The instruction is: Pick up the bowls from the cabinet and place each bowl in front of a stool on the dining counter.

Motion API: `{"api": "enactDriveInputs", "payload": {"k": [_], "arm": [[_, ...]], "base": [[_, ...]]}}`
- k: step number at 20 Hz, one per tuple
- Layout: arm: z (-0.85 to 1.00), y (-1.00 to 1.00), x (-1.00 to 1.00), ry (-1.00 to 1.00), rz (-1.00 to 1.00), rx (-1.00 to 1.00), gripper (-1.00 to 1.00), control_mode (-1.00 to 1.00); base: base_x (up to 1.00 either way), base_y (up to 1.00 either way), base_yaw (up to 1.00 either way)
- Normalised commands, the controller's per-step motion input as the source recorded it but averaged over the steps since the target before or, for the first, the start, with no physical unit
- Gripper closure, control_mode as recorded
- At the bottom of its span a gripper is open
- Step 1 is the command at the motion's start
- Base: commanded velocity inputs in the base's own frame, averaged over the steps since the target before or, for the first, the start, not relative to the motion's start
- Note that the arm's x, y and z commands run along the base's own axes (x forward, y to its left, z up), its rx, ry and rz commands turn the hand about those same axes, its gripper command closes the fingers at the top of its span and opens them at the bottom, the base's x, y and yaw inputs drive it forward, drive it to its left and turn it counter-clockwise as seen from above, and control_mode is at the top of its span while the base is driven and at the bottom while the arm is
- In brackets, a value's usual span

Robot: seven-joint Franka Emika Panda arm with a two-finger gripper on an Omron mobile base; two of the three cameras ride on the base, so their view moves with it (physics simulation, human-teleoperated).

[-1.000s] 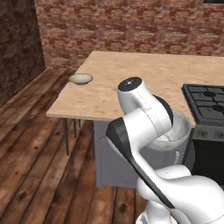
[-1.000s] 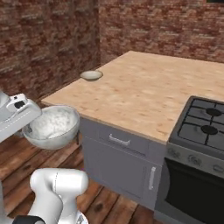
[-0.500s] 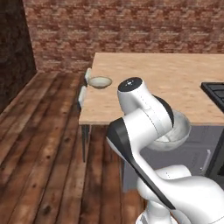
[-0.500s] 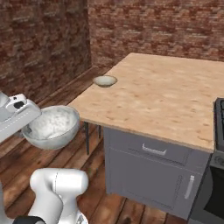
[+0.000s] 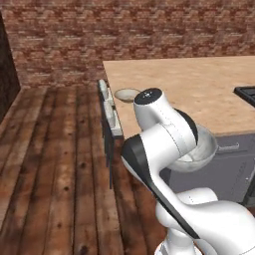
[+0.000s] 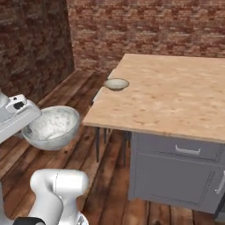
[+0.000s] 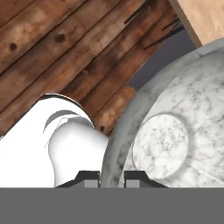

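**A:** So where are we? We can see the cream bowl (image 6: 116,83) already sitting near the edge of the dining counter (image 6: 176,101), with the stools (image 5: 110,110) tucked just beside it.

**B:** Halfway, we'd say. Our gripper (image 7: 111,177) is pinched tight on the rim of the marbled bowl (image 6: 52,127), carried in the air off the counter's corner. It still needs a spot by a stool.
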Motion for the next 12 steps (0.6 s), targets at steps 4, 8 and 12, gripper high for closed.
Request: {"api": "enactDriveInputs", "payload": {"k": [4,8,12], "arm": [[0.00,0.00,0.00,0.00,0.00,0.00,1.00,1.00],[0.00,0.00,0.00,0.00,0.00,0.00,1.00,1.00],[0.00,0.00,0.00,0.00,0.00,0.00,1.00,1.00]], "base": [[0.23,1.00,-0.34],[0.32,1.00,-0.36],[0.50,1.00,-0.42]]}}
